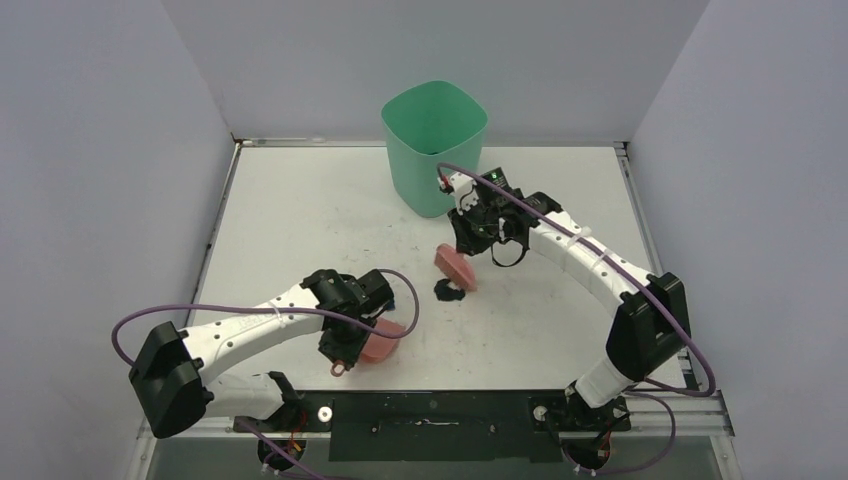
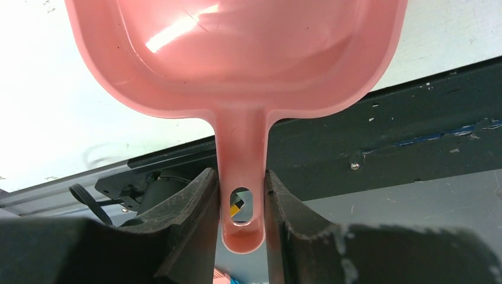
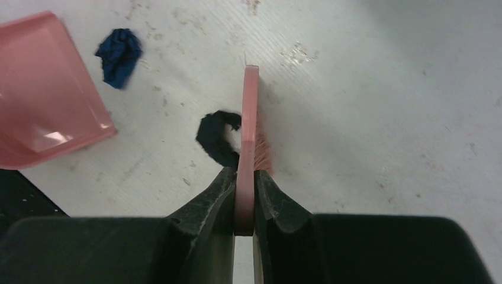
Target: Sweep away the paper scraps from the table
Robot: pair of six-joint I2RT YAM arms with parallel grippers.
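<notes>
The right gripper (image 3: 244, 176), clamped on a flat pink plastic hand brush (image 3: 250, 112), has a crumpled black paper scrap (image 3: 213, 139) just beside it at 9 o'clock, with the pink plastic dustpan (image 3: 41, 89) beyond.

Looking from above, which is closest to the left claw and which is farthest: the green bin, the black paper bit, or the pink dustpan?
1. The pink dustpan: held in the left claw, near the table's front edge.
2. The black paper scrap: mid-table, off to the right, beside the pink brush.
3. The green bin: far back, by the rear wall.
</notes>
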